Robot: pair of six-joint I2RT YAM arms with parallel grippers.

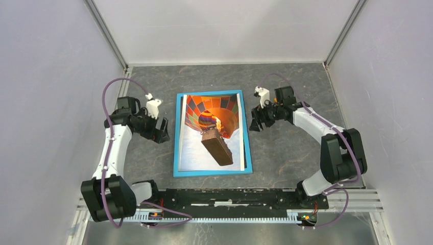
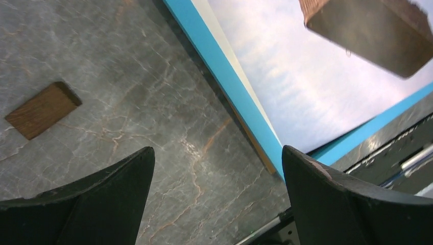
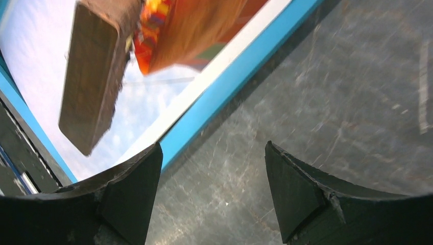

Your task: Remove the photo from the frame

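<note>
Grey marbled table [image 1: 286,153] carries it all: your left jaws gape beside the frame [image 1: 176,138], lying face up with the photo [image 1: 196,153] inside — flip it first, I'd judge, to reach the backing; your right jaws, open too, flank its right edge.

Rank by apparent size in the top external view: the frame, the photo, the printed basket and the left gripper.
1. the frame, slightly larger than the print it surrounds.
2. the photo.
3 and 4, unranked: the printed basket and the left gripper look about alike, and the gripper may be nearer the camera.
</note>
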